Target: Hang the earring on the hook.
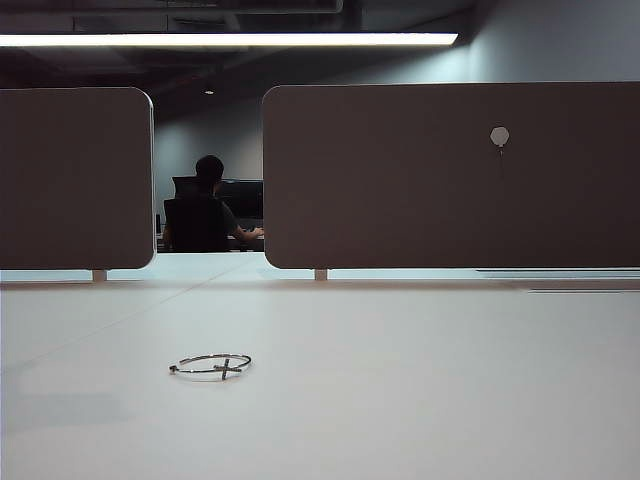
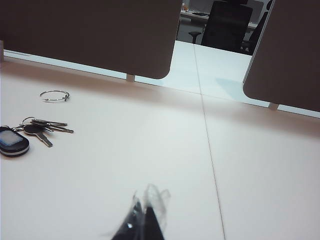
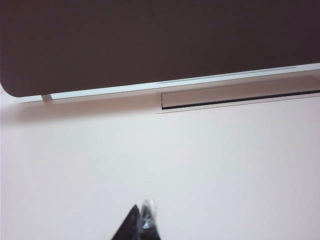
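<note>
Exterior view: earring point(image 1: 211, 366) flat on table point(image 1: 420, 380) (both grippers' jaws closed, empty).

Heads up, you only get the tips of the left gripper point(image 2: 144, 220) and right gripper point(image 3: 141, 222), the rest is cropped off. Fob point(image 2: 12, 141) on the keys point(image 2: 42, 129) is clipped at the edge. Hook point(image 1: 500, 137) prong is too thin to read.
</note>
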`<state>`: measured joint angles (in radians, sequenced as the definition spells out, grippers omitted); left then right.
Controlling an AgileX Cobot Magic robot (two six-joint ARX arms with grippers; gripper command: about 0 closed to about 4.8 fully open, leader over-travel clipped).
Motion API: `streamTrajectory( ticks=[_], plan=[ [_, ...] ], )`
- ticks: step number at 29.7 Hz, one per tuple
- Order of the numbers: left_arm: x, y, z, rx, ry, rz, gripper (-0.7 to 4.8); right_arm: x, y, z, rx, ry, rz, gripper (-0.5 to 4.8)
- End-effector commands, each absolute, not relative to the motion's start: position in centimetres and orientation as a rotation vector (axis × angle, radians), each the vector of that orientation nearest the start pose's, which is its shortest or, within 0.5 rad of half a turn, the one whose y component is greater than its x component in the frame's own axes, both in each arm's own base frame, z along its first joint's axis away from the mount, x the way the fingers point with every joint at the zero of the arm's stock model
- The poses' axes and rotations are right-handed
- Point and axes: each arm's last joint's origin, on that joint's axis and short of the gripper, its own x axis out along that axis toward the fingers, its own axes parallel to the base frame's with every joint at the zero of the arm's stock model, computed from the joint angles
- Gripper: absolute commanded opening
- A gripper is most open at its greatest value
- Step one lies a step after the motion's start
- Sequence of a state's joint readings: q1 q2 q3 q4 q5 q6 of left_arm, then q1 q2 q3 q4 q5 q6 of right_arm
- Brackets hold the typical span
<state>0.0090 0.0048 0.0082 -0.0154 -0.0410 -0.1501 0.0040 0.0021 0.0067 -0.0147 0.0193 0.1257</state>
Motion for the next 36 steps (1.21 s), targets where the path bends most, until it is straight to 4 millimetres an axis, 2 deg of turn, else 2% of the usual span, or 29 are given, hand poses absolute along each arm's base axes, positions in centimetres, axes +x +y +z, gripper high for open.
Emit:
streamTrajectory(
  ticks=[1,10,11,12,13,14,15,16,18,21,25,31,36],
  plan=[
    [9.8,0.2,16.5,-0.138,0.000,0.046,-0.05,9.8,0.0,16.5,0.105,-0.009,-0.020,-0.05],
    [9.7,0.2,16.5,-0.139,0.016,0.046,-0.01,9.7,0.1,16.7,0.096,0.000,0.017,-0.05],
    [9.7,0.2,16.7,-0.148,0.008,0.034,0.44,9.6,0.2,17.0,0.111,-0.008,0.053,0.01],
    [9.7,0.1,16.9,-0.160,0.002,0.022,1.29,9.6,0.3,17.4,0.120,-0.016,0.093,0.30],
    [9.6,0.1,17.2,-0.173,-0.005,0.006,2.54,9.4,0.5,18.0,0.133,-0.028,0.145,0.99],
    [9.5,0.0,17.6,-0.177,-0.013,-0.024,4.29,9.3,0.6,18.5,0.139,-0.034,0.183,1.70],
    [9.5,-0.1,17.9,-0.176,-0.020,-0.049,4.79,9.1,0.7,18.9,0.144,-0.038,0.209,2.40],
    [9.3,-0.2,18.3,-0.184,-0.029,-0.079,4.79,8.9,0.9,19.5,0.154,-0.033,0.228,3.25],
    [9.1,-0.3,19.3,-0.216,-0.040,-0.138,4.79,8.6,1.1,20.7,0.161,-0.020,0.273,4.33],
    [8.5,-0.6,20.9,-0.216,-0.047,-0.238,4.79,8.6,1.5,22.4,0.166,0.020,0.342,4.41],
    [8.0,-1.0,22.8,-0.219,0.009,-0.324,4.79,9.5,2.4,24.6,0.191,0.090,0.452,4.40],
    [8.9,-1.9,25.2,-0.230,0.118,-0.451,4.79,12.9,5.2,27.3,0.205,0.301,0.584,4.40],
    [10.5,-3.2,27.0,-0.210,0.257,-0.521,4.79,16.8,9.2,27.8,0.235,0.513,0.680,4.40]
  ],
)
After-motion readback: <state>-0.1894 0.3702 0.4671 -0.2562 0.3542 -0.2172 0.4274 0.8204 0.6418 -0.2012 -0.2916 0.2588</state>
